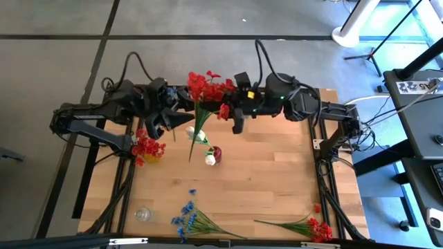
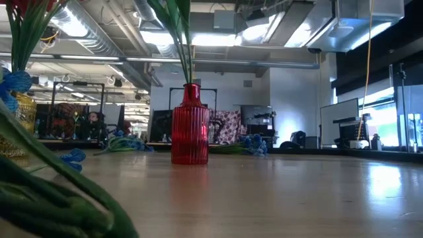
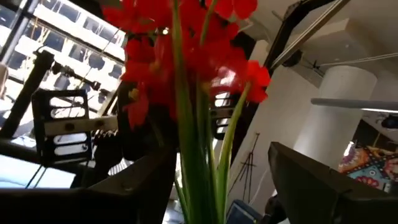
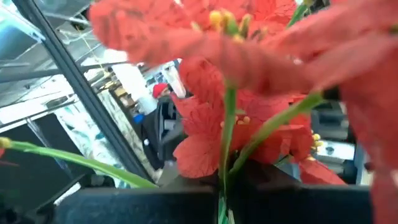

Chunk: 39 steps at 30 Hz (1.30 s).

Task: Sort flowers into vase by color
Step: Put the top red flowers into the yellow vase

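Red flowers (image 4: pixel 249 124) pinched in the right end effector (image 4: pixel 222 186) above the table (image 1: pixel 277 180).

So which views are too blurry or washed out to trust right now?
Right wrist view: red artificial flower bunch fills the frame, soft. Left wrist view: the blooms are blurred against bright windows. Low view: green stems in the foreground smeared, ribbed red glass vase sharp. High view is clear.

Two dark, matte black jointed arms, the left arm (image 1: pixel 104 114) built of chunky rounded housings linked by slim straight segments, the right arm (image 1: pixel 304 107) of the same make. Black cables looping up from the joints of each, with a small yellow marking on the right arm's wrist housing. Flat, dark, blunt-edged fingers (image 3: pixel 323 186) in the wrist views.
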Each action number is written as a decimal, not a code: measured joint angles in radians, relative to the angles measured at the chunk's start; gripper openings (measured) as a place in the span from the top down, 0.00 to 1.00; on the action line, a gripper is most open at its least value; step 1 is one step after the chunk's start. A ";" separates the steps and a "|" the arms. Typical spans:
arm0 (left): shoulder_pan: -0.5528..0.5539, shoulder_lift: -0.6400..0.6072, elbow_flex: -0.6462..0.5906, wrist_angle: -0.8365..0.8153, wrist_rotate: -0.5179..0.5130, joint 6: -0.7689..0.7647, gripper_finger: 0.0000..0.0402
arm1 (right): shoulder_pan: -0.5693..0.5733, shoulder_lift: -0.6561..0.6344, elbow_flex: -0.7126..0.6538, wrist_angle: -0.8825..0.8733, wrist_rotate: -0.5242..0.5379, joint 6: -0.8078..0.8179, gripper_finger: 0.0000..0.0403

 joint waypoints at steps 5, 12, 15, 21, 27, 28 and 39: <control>0.000 0.004 0.000 -0.076 -0.032 -0.020 0.38 | 0.000 0.005 0.000 0.010 0.008 -0.020 0.97; 0.000 0.007 0.000 -0.144 -0.065 -0.061 0.49 | 0.000 0.007 0.000 -0.004 0.015 -0.062 0.97; 0.000 0.011 0.000 -0.170 -0.075 -0.090 0.63 | 0.000 0.008 0.000 -0.027 0.033 -0.074 0.95; -0.016 0.014 0.000 -0.176 -0.083 -0.104 0.96 | 0.000 0.008 -0.001 -0.059 0.059 -0.071 0.73; -0.054 -0.049 0.000 -0.138 -0.086 -0.103 0.97 | 0.000 -0.059 -0.001 -0.034 0.048 -0.078 0.46; -0.061 -0.060 0.000 -0.111 -0.097 -0.100 0.97 | 0.000 -0.077 0.000 -0.031 0.048 -0.098 0.42; -0.083 -0.137 0.000 -0.074 -0.362 0.072 0.98 | 0.000 -0.222 0.000 -0.288 -0.041 -0.403 0.32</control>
